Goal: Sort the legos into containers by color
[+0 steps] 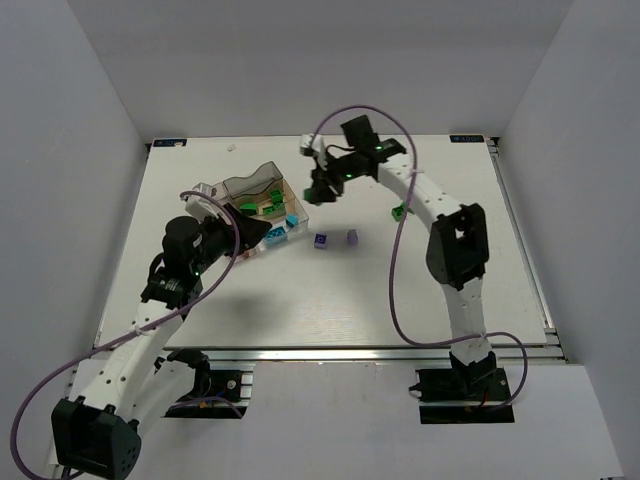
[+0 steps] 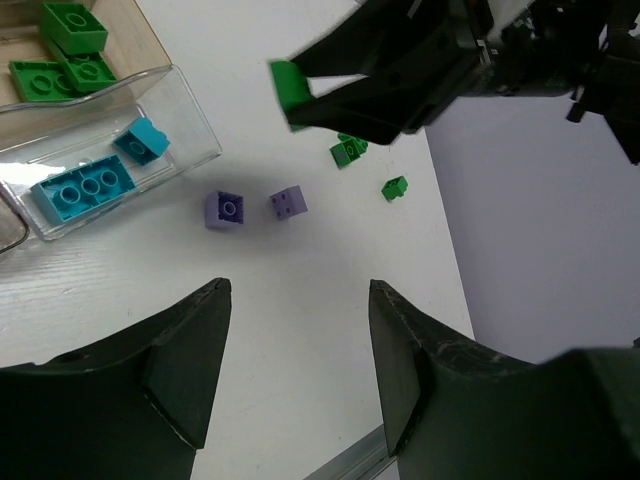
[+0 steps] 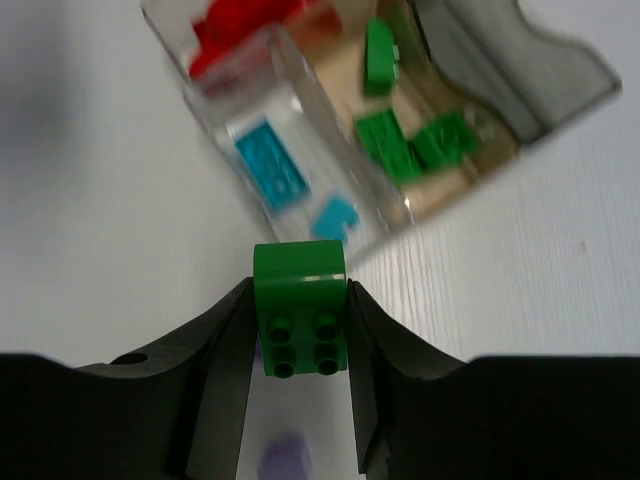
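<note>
My right pincer [image 3: 299, 292] holds a green brick [image 3: 300, 330] by the box's [image 3: 322, 150] cyan bricks [image 3: 272, 170] (left pincer [image 2: 300, 292] wide, empty); released now, it'd likely missort.

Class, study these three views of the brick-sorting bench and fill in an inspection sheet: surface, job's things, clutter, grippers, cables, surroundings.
Surface: white table, no spills seen.
Job's things: clear box holds green bricks, cyan bricks and red bricks in separate compartments; two purple bricks and two loose green bricks lie on the table.
Clutter: nothing seen.
Grippers: right gripper shut on the held green brick near the box; left gripper open, empty.
Cables: purple cables loop off both arms.
Surroundings: white walls on three sides.
</note>
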{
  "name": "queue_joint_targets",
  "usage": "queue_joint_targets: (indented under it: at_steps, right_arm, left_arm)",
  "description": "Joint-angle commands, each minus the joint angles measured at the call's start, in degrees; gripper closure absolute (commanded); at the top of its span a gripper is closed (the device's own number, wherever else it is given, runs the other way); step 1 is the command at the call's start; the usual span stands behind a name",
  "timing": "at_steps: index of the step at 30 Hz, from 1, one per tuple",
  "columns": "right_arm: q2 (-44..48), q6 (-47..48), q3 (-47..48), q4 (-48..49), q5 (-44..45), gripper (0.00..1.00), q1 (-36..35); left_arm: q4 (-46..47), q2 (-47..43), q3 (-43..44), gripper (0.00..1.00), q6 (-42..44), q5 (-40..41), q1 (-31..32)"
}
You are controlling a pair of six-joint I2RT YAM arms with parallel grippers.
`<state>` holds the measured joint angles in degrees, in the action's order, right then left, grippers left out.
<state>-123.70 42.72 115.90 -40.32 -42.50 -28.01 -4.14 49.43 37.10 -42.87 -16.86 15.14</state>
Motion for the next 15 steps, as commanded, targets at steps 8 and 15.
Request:
queue_joint_targets:
  at_steps: [8, 15]
  right_arm:
    - [-13.75, -32.44, 9.79, 39.59, 10.58, 1.00, -9.69]
    - [-17.80, -29.01, 10.05, 45.58, 18.05, 0.77, -12.50]
  left_arm:
    - [-11.76, -8.20, 3.94, 0.33, 2.53, 5.08, 0.16]
    - [-15.89, -9.44, 5.61, 0.32, 4.11, 5.35, -0.37]
